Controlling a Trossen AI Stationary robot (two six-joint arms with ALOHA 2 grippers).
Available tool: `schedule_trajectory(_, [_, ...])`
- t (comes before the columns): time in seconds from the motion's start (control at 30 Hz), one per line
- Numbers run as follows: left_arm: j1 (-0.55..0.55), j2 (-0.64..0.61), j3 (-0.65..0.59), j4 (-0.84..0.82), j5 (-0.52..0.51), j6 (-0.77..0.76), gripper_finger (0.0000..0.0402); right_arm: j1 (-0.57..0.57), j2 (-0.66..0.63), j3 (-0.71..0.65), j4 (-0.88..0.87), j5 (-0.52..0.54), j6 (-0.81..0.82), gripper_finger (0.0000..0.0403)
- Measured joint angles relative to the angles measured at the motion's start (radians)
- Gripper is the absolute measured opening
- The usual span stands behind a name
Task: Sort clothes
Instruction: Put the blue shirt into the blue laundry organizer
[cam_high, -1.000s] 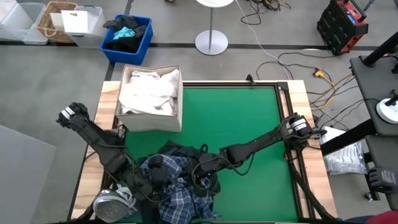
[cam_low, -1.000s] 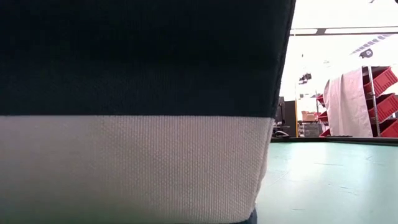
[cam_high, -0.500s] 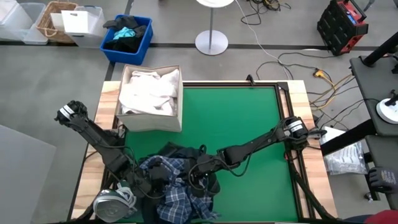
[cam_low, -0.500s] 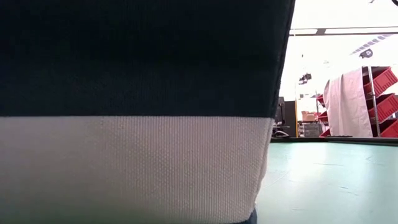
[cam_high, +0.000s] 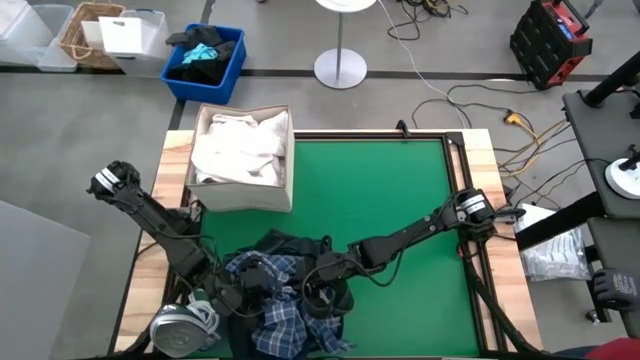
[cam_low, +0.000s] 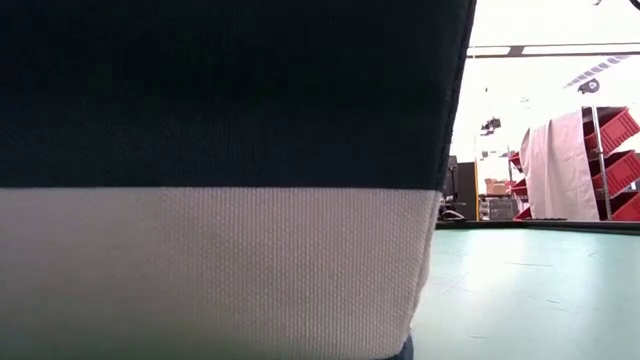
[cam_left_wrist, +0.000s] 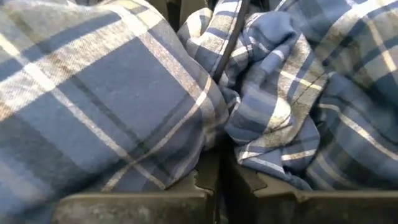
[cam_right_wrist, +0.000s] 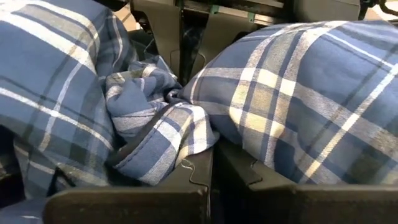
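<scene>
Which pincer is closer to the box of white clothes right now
Left. The left pincer sits in the plaid shirt, below the box; the right pincer lies farther right.

High view: even, diffuse overhead light; shadows soft and short; the green table mat (cam_high: 380, 200) is evenly lit, no glare. Low view: a striped fabric (cam_low: 220, 180) sits against the lens, weave sharp; the room behind is overexposed, ceiling and windows washed white. Wrist views: the plaid shirt (cam_left_wrist: 124, 106) fills both, dim, slightly soft, deep shadow in its folds.
</scene>
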Motion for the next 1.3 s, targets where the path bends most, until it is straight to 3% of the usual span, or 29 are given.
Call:
schedule_trajectory(0.23, [0.004, -0.004, -0.047, 0.039, 0.053, -0.051, 0.0000, -0.006, 0.028, 0.004, -0.011, -0.009, 0.103, 0.0012])
schedule_trajectory(0.93, [0.012, 0.002, -0.059, 0.048, 0.119, -0.068, 0.0000, -0.010, 0.051, 0.005, 0.005, -0.033, 0.095, 0.0012])
schedule_trajectory(1.17, [0.007, 0.002, -0.054, 0.060, 0.061, 0.068, 0.0000, -0.007, 0.015, 0.000, -0.014, -0.078, 0.083, 0.0012])
schedule_trajectory(1.3, [0.018, 0.005, -0.022, 0.027, 0.070, 0.060, 0.0000, -0.006, -0.034, -0.007, -0.011, -0.078, 0.095, 0.0012])
